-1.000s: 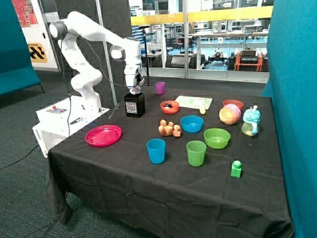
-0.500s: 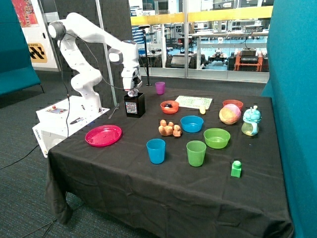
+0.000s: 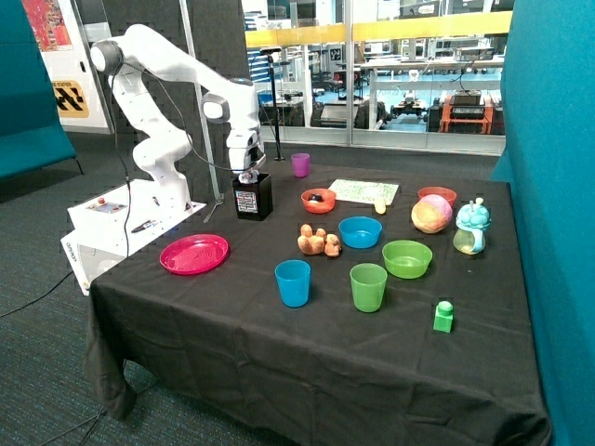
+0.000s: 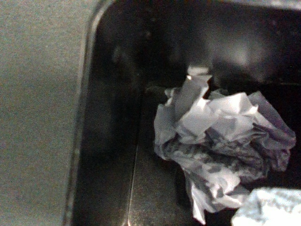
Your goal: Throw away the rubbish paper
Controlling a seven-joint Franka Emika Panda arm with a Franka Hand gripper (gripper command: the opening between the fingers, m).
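Observation:
A small black bin (image 3: 253, 197) stands on the black tablecloth at the far side near the robot's base. My gripper (image 3: 247, 175) hangs right over the bin's open top. The wrist view looks down into the bin (image 4: 108, 117). One crumpled white paper wad (image 4: 221, 141) lies on its floor. A second pale, blurred lump (image 4: 268, 207) shows at the picture's edge, very close to the camera; I cannot tell whether it is held or lying in the bin. No paper wad shows on the table in the outside view.
A pink plate (image 3: 193, 253) lies in front of the bin. A blue cup (image 3: 293, 282), a green cup (image 3: 368, 286), an orange-brown toy cluster (image 3: 318, 242), blue and green bowls, a red bowl (image 3: 318, 200) and a purple cup (image 3: 300, 164) stand around the table's middle.
My gripper has stayed over the bin's opening.

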